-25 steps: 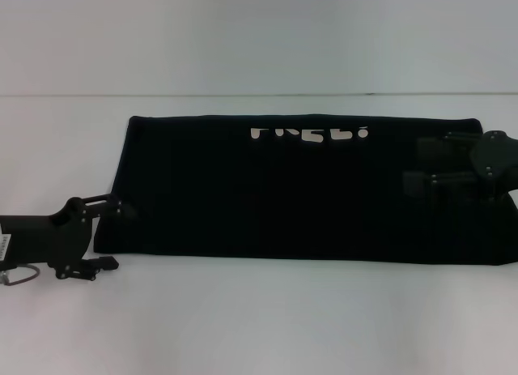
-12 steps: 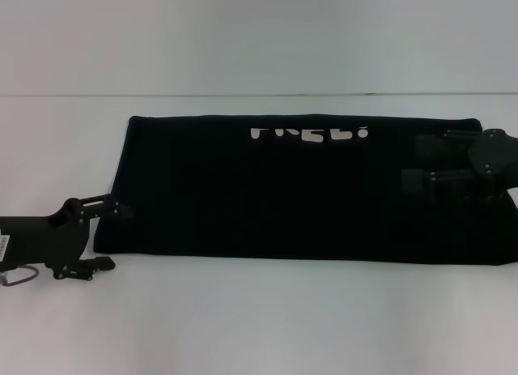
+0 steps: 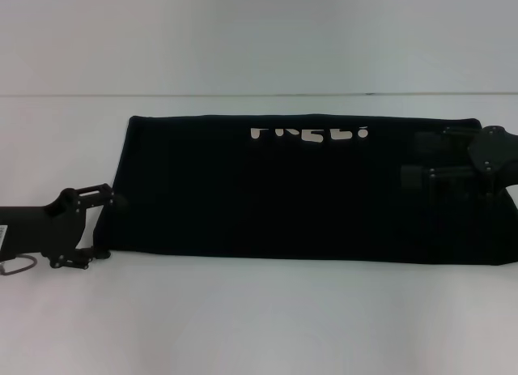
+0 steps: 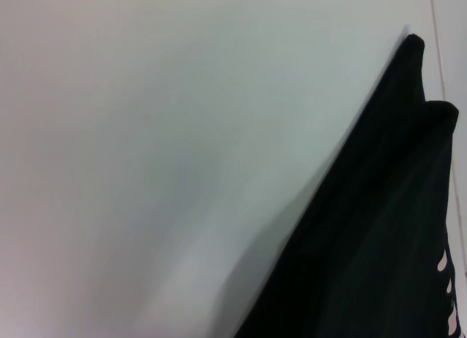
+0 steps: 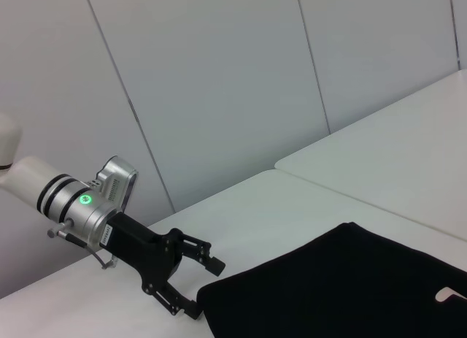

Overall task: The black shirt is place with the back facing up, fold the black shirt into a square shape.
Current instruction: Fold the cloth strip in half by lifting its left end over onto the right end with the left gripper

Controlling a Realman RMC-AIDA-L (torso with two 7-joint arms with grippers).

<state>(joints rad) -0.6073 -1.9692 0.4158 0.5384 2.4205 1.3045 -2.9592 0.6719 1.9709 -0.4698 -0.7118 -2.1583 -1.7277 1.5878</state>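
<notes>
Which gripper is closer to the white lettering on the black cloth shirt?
Right. The right gripper hovers over the black cloth shirt just beside the white lettering; the left gripper sits at the shirt's opposite end.

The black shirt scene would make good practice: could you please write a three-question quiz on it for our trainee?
1. True or false: the black shirt lies as a long folded band across the white table.
2. Which gripper is at the shirt's near corner with its jaws open: A) left gripper B) right gripper?
3. Fill in: the white lettering sits near the shirt's ____ edge, in the head view.

Key: 1 true; 2 A; 3 far.
</notes>
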